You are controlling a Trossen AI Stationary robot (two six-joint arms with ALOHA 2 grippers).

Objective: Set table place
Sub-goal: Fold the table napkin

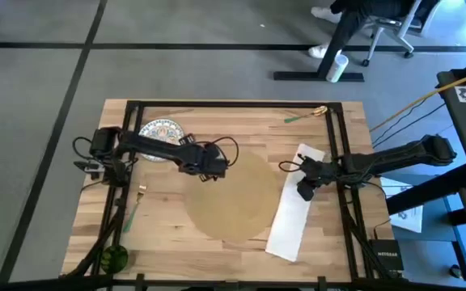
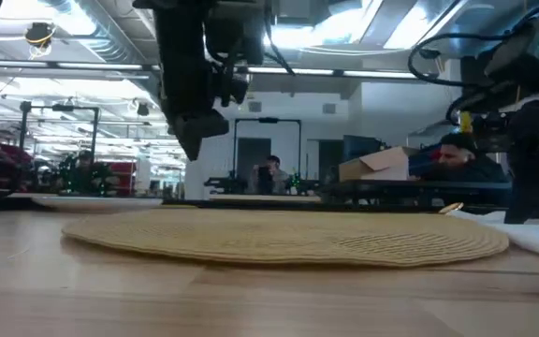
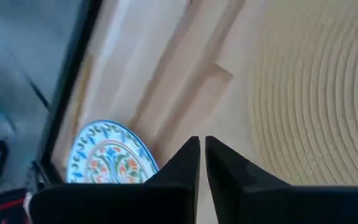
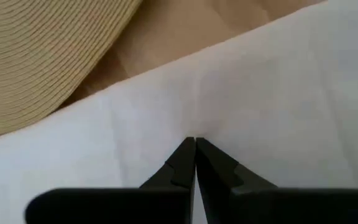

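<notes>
floor: grey carpet (image 1: pixel 217 73) crossed by dark lines | upper right: office chair (image 1: pixel 383 32), white cup (image 1: pixel 337 67) | low view: bright ceiling lights (image 2: pixel 298 37), cardboard box (image 2: pixel 374 166) right of centre

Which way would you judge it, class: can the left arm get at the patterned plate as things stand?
Probably yes. The left gripper hangs shut above the placemat's edge, with only bare table between it and the patterned plate, which lies uncovered beside that arm.

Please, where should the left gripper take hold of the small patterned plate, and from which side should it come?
Probably at the rim. The patterned plate lies flat on the table, so only its raised edge offers a grip. Its side facing the placemat looks free, and the left gripper is already there; the black frame crowds the far side.
</notes>
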